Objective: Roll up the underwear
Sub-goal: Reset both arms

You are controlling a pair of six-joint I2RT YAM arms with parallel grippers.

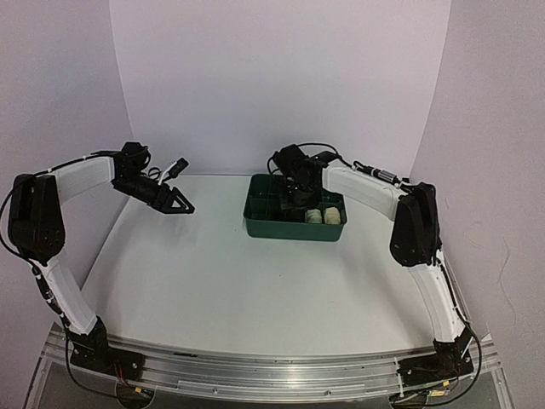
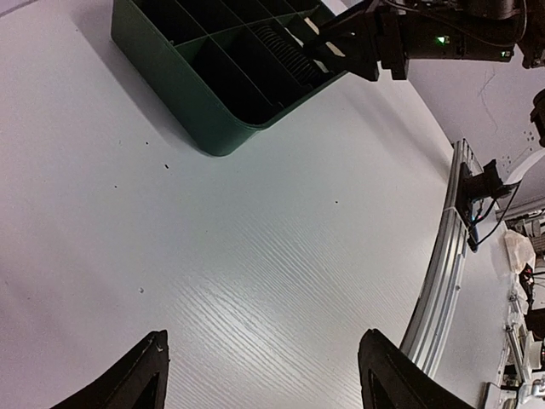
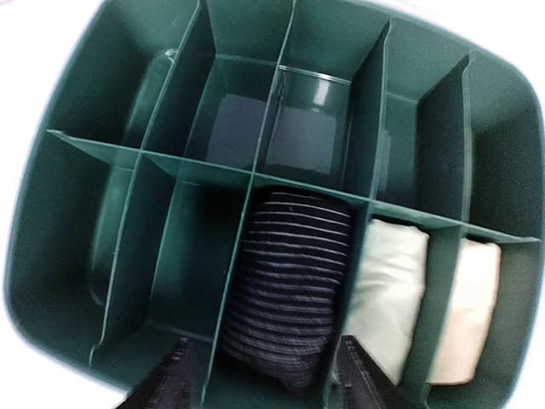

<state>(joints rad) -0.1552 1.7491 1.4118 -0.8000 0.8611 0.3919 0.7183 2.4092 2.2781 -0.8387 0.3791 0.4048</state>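
Observation:
Three rolled garments stand side by side in the near row of the green divided tray. A dark roll with thin pale stripes is in the middle compartment. A white roll and a cream roll sit to its right, and both also show in the top view as the white roll and the cream roll. My right gripper is open just above the dark roll, its fingers straddling that compartment. My left gripper is open and empty above bare table, left of the tray.
The tray's other compartments hold nothing. In the left wrist view the tray lies ahead with the right gripper over it, and an aluminium rail runs along the table's near edge. White walls close in the back and sides.

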